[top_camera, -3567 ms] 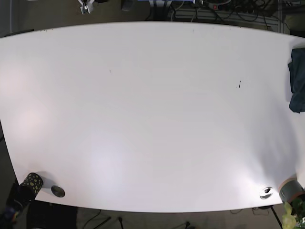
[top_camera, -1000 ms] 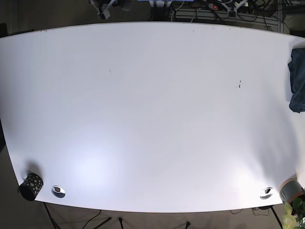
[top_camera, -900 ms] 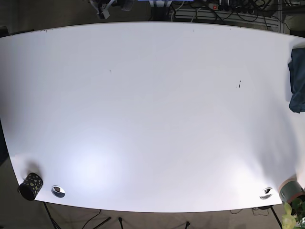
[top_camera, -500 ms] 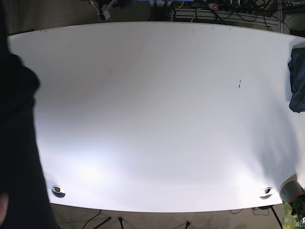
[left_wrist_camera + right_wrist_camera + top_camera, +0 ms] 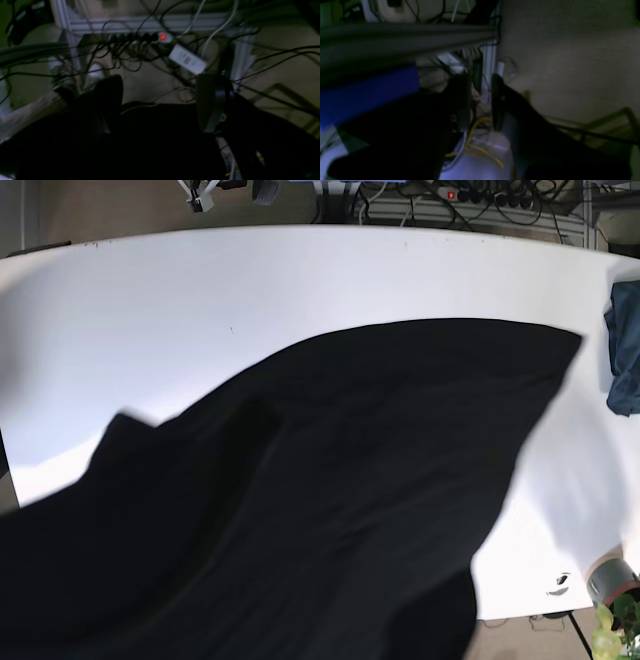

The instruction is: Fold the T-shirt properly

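The T-shirt (image 5: 300,510), black, is lying spread across the white table (image 5: 300,275) in the base view, covering most of its near and middle part: its edge is running in a slanting line from the near left side up to a corner close to the table's far right part, and then dropping back toward the near edge, where the cloth is running out of the frame at the bottom and at the left. The far strip of the table and a patch at the near right corner are showing bare. At the right edge of the table a dark blue bundle of cloth (image 5: 626,348) is sitting, apart from the T-shirt's corner. Near the right front corner a small metal ring (image 5: 559,583) is lying on the table just beside the T-shirt's edge, and a grey cup (image 5: 611,577) is standing at the very corner. Only the tip of one arm is showing in the base view, at the top left. In the left wrist view the left gripper (image 5: 160,100) is pointing at a dim floor with tangled cables and a power strip (image 5: 150,38) whose red light is glowing; its two fingers are standing wide apart with nothing between them. In the right wrist view the right gripper (image 5: 480,100) is hanging over a dim floor beside a grey rail (image 5: 405,32), its fingers parted by a narrow gap and gripping nothing.
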You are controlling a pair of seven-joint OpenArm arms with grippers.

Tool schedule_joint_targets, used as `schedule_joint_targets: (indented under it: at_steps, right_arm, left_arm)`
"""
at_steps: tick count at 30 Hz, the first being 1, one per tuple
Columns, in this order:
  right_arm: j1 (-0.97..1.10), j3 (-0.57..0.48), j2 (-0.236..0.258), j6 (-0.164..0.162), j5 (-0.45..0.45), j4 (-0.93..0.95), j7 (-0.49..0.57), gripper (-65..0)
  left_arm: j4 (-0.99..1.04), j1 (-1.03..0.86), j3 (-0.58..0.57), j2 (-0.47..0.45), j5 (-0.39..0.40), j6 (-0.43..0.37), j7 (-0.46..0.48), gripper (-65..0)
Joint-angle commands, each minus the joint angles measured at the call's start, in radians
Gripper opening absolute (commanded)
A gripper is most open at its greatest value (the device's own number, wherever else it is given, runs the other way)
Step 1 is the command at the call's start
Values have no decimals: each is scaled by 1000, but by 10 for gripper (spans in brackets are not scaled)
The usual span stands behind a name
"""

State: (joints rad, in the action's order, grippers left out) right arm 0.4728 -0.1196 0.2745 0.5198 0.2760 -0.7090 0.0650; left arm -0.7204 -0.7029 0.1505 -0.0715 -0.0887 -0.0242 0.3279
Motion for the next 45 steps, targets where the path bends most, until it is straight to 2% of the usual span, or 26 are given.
schedule_joint_targets:
  at_steps: [1,11,14,18,21,25,30,38,45]
  right_arm:
    - [53,1,19,18,4,-73,-35,-526]
    - [257,1,35,18,4,-283,-60,-526]
    - [329,1,67,18,7,-355,-61,-526]
    - [412,5,85,18,10,-463,-61,-526]
    - [479,56,102,18,12,-547,-75,-526]
    - [551,143,99,24,12,-660,-156,-526]
    - [642,197,99,29,12,-829,-205,-526]
    - [786,277,96,27,13,-1072,-209,-526]
    - [823,374,32,29,13,-1227,-209,-526]
  left_arm:
    - [-49,-54,2,-3,2,-4,3,-235]
    - [-245,-191,2,0,2,-4,0,-235]
    - [-316,-243,2,0,2,-4,0,-235]
    - [-402,-304,2,3,2,-4,0,-235]
    - [-479,-355,2,20,2,-4,0,-235]
    - [-592,-432,2,20,2,-4,0,-235]
    - [-726,-513,2,22,4,-4,0,-235]
    - [-960,-606,2,-4,148,-4,-2,-235]
    - [-1145,-606,14,-21,217,-4,-2,-235]
